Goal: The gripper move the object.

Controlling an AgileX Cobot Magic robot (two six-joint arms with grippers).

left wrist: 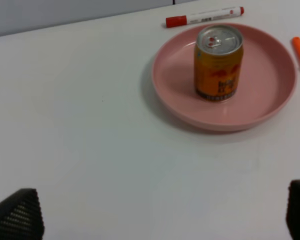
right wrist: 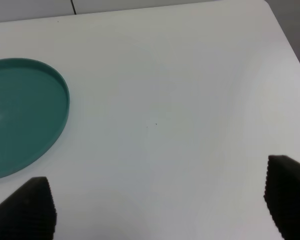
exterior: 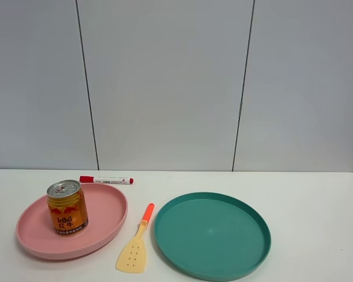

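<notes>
The object is a small gold-yellow can [exterior: 67,208] with red lettering and a silver top. It stands upright on the pink plate [exterior: 109,211]; the left wrist view shows the can [left wrist: 218,63] on that plate [left wrist: 270,85] too. My left gripper [left wrist: 160,217] hangs open over bare table, well short of the plate, with nothing between its fingertips [left wrist: 17,215]. My right gripper [right wrist: 157,205] is open too, over bare table beside the teal plate [right wrist: 20,115]. Neither gripper shows in the exterior high view.
A red-capped white marker [exterior: 106,180] lies just behind the pink plate. A yellow spatula with an orange handle [exterior: 136,244] lies between the pink plate and the teal plate [exterior: 241,252]. The white table's right edge [right wrist: 290,45] shows in the right wrist view.
</notes>
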